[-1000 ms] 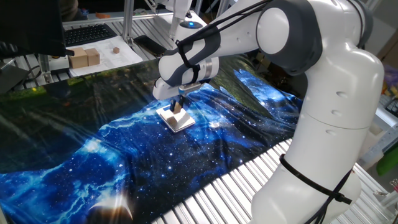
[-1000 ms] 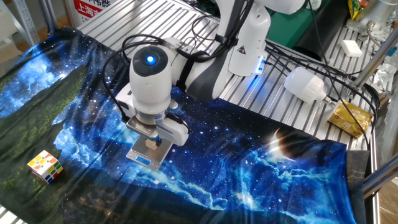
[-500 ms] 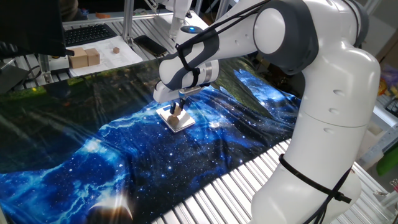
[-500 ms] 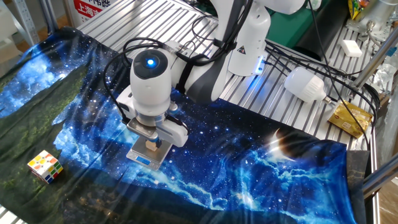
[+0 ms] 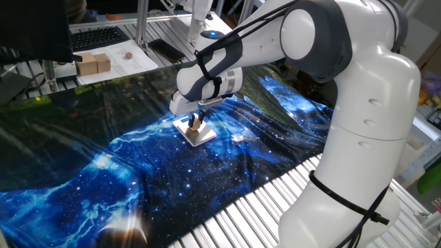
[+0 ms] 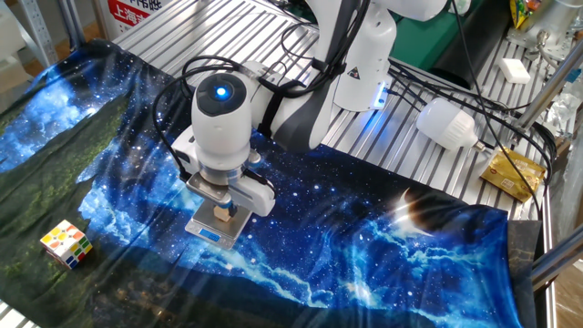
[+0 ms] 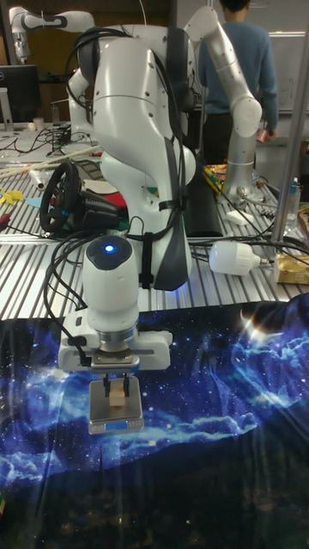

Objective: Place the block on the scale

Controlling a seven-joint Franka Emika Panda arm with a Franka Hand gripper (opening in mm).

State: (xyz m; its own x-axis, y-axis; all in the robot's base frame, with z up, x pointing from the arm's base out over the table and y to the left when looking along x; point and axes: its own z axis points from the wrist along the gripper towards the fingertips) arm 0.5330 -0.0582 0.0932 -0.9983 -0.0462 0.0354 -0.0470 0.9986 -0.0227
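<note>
Glossy printed cloth; matt wooden block; ribbed metal table.

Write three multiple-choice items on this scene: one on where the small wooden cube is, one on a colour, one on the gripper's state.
1. Where is the tiny light-tan wooden cube?
A. on the small flat white square scale
B. beside the multicoloured puzzle cube
C. on the bare metal slats

2. What colour is the light on the arm's wrist?
A. red
B. blue
C. green

3. How does the gripper stand?
A. far off to one side
B. lying on the cloth
C. above the scale, fingers either side of the cube

Answers: 1 A, the cube sits on the white plate. 2 B, it glows blue. 3 C, the tall view shows the cube between the fingers.
</note>
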